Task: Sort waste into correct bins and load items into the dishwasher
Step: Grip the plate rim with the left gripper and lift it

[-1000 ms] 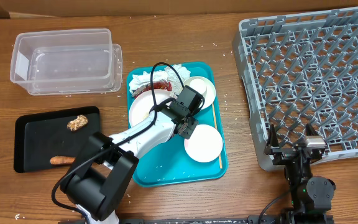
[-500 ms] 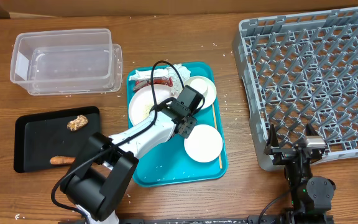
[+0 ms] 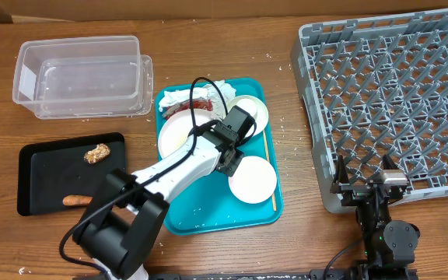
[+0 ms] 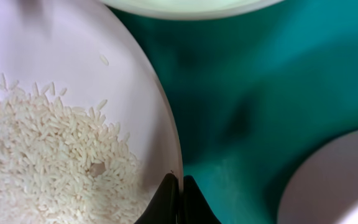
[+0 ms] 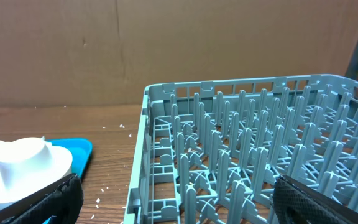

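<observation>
My left gripper [image 3: 223,161] [image 4: 180,191] is shut on the right rim of a pale pink plate [image 3: 179,132] [image 4: 73,74] that carries loose rice [image 4: 48,155]. The plate lies on the teal tray [image 3: 208,210] [image 4: 260,93]. White napkins [image 3: 179,96] and a red wrapper [image 3: 195,105] sit at the tray's far end. A saucer with a small cup [image 3: 251,111] [image 5: 17,168], a white plate [image 3: 253,179] [image 4: 334,180] and a wooden stick [image 3: 267,167] are on the tray's right side. My right gripper [image 3: 368,185] [image 5: 179,211] stands open at the near edge of the grey dish rack [image 3: 395,93] [image 5: 241,137].
The black tray [image 3: 45,183] at the left holds a brown food bit [image 3: 95,153] and a carrot [image 3: 76,200]. A clear plastic container [image 3: 84,76] stands behind it. Rice grains are scattered on the wooden table between the teal tray and the rack.
My left jaws have closed on the pink plate's rim. The plate has slid a little to the left, and the teal tray with it. The right arm has not moved.
</observation>
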{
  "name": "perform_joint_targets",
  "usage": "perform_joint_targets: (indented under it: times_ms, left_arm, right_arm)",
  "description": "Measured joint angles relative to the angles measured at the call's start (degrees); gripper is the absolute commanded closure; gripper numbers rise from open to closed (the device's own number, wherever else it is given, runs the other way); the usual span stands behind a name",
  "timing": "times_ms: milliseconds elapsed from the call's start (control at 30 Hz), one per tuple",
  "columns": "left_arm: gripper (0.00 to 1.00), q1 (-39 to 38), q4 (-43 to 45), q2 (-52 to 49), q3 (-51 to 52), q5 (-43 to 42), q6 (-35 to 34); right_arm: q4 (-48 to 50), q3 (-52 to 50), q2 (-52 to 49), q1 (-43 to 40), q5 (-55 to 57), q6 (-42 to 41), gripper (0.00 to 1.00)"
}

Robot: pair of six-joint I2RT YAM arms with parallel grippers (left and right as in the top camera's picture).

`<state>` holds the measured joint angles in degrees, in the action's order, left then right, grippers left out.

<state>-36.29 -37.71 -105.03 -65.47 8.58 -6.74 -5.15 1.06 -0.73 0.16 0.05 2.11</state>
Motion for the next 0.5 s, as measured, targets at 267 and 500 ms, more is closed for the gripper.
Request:
perform_joint_targets:
  times_ms: [267,500]
  left_arm:
    - [0.96,0.00,-3.82,5.84,-0.55,-0.28,-2.91]
    - [0.96,0.00,-5.77,7.87,-0.55,-0.63,-3.85]
  right_arm:
    - [0.04,0.00,0.00,-0.02,-0.02,0.02,0.00]
    - [-0.02,0.00,0.00,0.00,0.00,0.02,0.00]
